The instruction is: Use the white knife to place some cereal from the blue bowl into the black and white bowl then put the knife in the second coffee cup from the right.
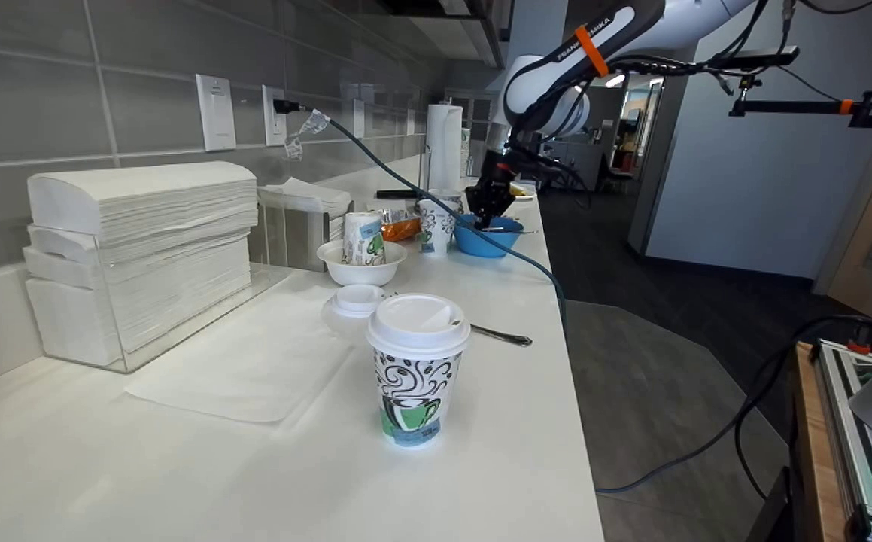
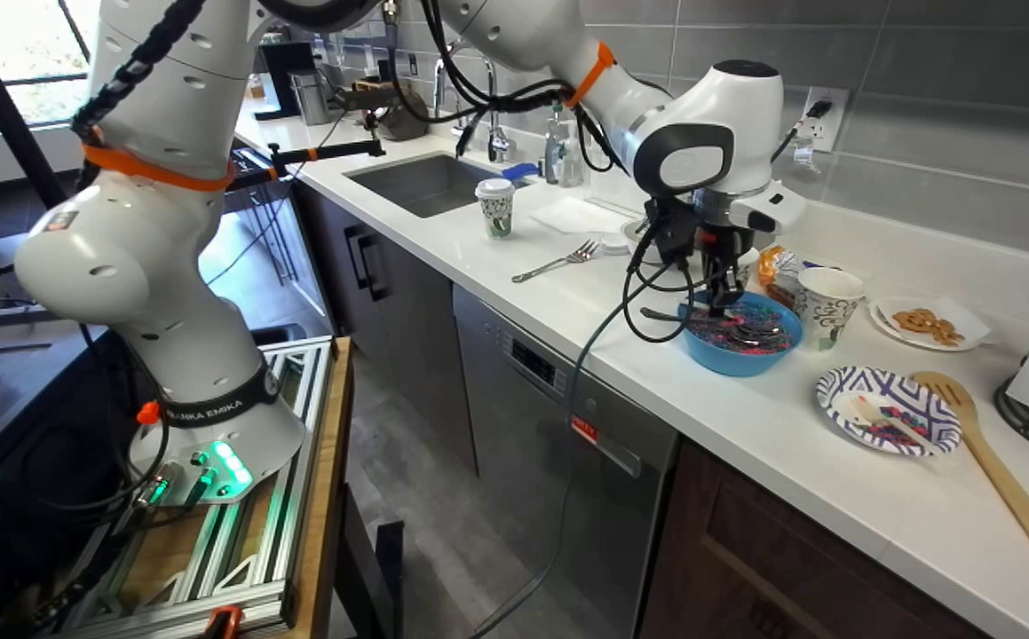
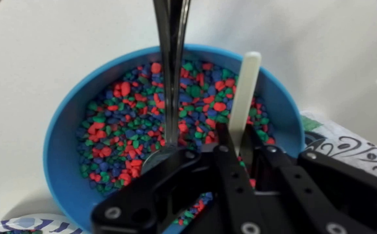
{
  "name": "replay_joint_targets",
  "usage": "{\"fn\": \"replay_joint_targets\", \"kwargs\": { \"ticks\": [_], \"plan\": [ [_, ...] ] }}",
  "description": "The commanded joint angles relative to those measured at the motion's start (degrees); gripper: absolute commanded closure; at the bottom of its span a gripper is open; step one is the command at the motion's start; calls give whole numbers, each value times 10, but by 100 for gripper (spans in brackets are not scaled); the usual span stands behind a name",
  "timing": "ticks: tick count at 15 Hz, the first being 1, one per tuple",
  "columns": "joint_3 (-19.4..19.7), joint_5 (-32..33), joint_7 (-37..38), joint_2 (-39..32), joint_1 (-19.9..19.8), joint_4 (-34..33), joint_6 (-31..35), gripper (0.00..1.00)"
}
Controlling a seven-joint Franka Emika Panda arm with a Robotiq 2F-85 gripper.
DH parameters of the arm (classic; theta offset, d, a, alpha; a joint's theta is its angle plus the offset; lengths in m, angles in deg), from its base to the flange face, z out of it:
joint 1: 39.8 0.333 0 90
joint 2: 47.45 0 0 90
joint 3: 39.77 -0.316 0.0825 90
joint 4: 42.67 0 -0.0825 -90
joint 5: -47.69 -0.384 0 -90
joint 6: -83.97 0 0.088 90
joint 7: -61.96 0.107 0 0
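The blue bowl [image 3: 61,162] holds red, green and blue bits and shows in both exterior views [image 1: 481,245] [image 2: 727,362]. My gripper [image 3: 236,128] is low over it, its fingers close on both sides of a white knife handle [image 3: 247,87]. The knife's blade end is hidden. A metal spoon [image 3: 172,97] leans in the bowl beside the gripper. The black and white bowl [image 2: 931,408] holds some bits and a white utensil; its rim shows in the wrist view [image 3: 22,224]. Coffee cups stand on the counter: lidded [image 1: 413,384], in a white bowl [image 1: 364,239], and by the blue bowl [image 2: 827,306].
A fork [image 2: 558,262] lies on the counter. A wooden spatula [image 2: 1002,479] lies beside the black and white bowl. A snack plate [image 2: 887,330] and an orange packet [image 1: 402,228] are near the wall. A cable [image 1: 398,177] hangs across the counter.
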Motion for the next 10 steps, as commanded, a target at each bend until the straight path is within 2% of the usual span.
{"fn": "replay_joint_targets", "kwargs": {
  "ticks": [1, 10],
  "plan": [
    [0, 5, -5, 15, 1, 28, 30, 97],
    [0, 9, -12, 39, 2, 63, 67, 97]
  ]
}}
